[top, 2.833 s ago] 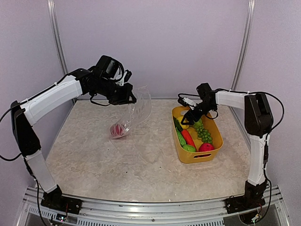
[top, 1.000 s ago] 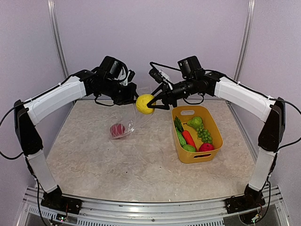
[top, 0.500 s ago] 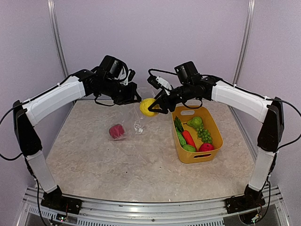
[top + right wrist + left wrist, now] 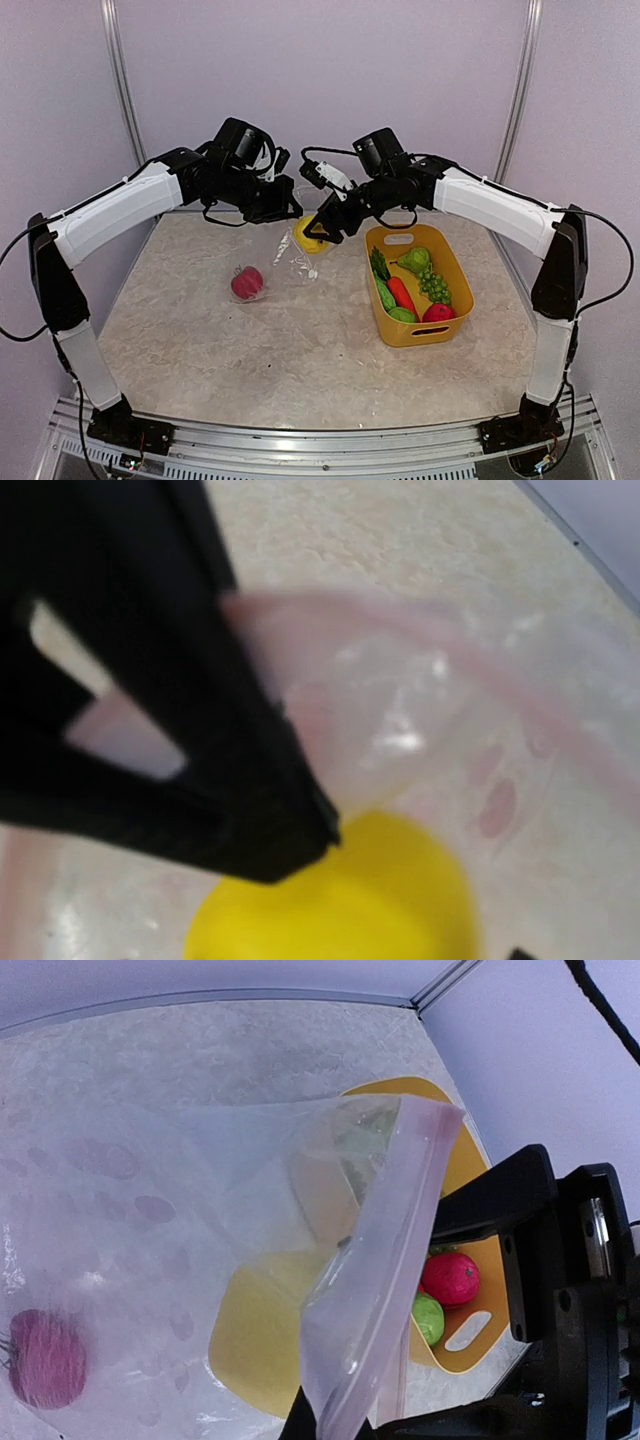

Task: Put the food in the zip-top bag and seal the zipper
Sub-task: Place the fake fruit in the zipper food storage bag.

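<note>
- Bag hangs from left claw, clenched on its mouth edge.
- Right claw at the opening with yellow fruit; can't tell if gripping.
- Red fruit sits low inside it.

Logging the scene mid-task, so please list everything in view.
zip-top bag: one, clear, hanging from left gripper
red fruit: one, red, in bag's bottom
yellow fruit: one, yellow, at bag's mouth
basket: one, yellow, table's right side
pear shape: one, green, basket's far end
grapes: one bunch, green, in basket
long piece: one, red, basket's middle
red ball: one, red, basket's near end
green pieces: about three, green, basket's left side
table: one, beige
left gripper: one, black, shut on bag
right gripper: one, black, beside yellow fruit
</note>
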Controlling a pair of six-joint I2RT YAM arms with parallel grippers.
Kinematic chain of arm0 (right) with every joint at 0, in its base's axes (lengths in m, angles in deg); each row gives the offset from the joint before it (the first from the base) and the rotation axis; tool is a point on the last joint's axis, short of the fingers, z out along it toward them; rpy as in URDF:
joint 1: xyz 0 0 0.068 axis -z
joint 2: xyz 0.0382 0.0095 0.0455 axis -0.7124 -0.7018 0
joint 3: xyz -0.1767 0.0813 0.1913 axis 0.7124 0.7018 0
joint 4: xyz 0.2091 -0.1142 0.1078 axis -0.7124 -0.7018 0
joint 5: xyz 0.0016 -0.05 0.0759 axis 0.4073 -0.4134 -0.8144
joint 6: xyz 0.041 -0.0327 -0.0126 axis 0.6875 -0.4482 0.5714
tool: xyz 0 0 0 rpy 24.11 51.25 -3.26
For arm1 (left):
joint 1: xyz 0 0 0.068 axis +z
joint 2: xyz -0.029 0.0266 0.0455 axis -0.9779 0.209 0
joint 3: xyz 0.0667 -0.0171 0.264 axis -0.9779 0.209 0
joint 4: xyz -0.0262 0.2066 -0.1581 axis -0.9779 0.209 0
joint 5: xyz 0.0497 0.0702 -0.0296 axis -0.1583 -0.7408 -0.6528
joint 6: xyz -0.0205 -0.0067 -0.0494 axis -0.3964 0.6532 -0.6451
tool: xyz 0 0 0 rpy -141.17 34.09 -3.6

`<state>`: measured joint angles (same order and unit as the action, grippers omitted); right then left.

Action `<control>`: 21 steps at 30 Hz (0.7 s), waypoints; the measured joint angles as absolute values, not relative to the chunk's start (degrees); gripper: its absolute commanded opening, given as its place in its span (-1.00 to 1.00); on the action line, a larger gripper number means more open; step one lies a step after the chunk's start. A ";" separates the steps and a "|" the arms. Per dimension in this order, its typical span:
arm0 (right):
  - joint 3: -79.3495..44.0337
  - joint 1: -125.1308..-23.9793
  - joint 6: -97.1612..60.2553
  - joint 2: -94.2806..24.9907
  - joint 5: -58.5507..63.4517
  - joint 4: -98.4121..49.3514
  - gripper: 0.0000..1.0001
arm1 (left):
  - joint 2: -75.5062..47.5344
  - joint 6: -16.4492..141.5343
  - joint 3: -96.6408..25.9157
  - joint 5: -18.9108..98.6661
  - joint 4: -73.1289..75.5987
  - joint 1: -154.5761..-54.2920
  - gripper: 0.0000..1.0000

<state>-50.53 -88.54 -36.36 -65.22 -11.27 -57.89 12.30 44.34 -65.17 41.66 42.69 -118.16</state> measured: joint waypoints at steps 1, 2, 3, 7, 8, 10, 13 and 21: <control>-50.84 -88.56 -36.16 -65.22 -11.21 -58.17 0.69 | 12.30 44.34 -65.15 41.66 42.69 -118.16 -1.00; -51.23 -88.65 -36.23 -65.20 -11.23 -58.28 0.72 | 12.28 44.34 -65.15 41.59 42.69 -118.16 -1.00; -51.52 -88.72 -36.08 -65.11 -11.25 -58.31 0.73 | 12.28 44.34 -65.15 41.46 42.71 -118.16 -1.00; -51.78 -88.76 -36.29 -63.97 -13.04 -59.44 0.73 | 12.28 44.01 -65.15 41.03 42.76 -117.75 -1.00; -51.80 -88.76 -36.45 -63.36 -13.72 -60.01 0.72 | 12.28 43.93 -65.15 40.98 42.76 -117.57 -1.00; -51.80 -88.78 -36.99 -61.64 -14.71 -61.06 0.69 | 12.25 43.93 -65.15 40.74 42.85 -117.00 -1.00; -51.67 -88.76 -38.17 -57.88 -15.12 -61.98 0.61 | 11.99 43.95 -65.12 40.15 43.68 -115.78 -1.00; -43.69 -83.84 -40.73 -47.25 -15.95 -61.91 0.30 | 8.43 44.82 -64.82 38.95 45.80 -113.00 -1.00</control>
